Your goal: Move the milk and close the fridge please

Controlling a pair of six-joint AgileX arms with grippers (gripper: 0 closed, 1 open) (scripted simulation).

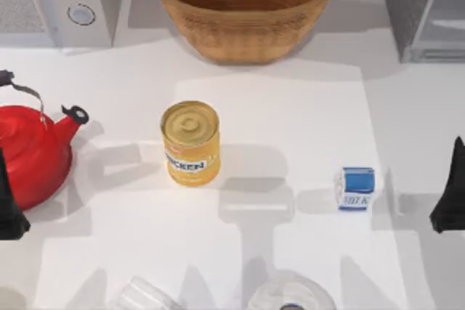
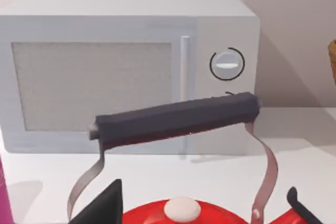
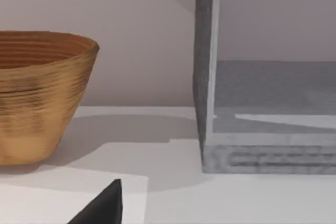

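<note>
White tabletop [image 1: 290,107], pale wall behind. Your right gripper [image 1: 450,194] sits at the table's right edge; whether its jaws are apart or together, you cannot tell. Just left of it, apart, the small white carton with blue top and "MILK" lettering [image 1: 355,188] lies on the table. Beyond that gripper stands the big grey fridge [image 1: 421,9], its interior showing. Your left gripper [image 1: 9,208] is parked at the left edge, jaws likewise unreadable, beside the red kettle [image 1: 33,150]. Between the two grippers: the yellow chicken can [image 1: 191,143].
</note>
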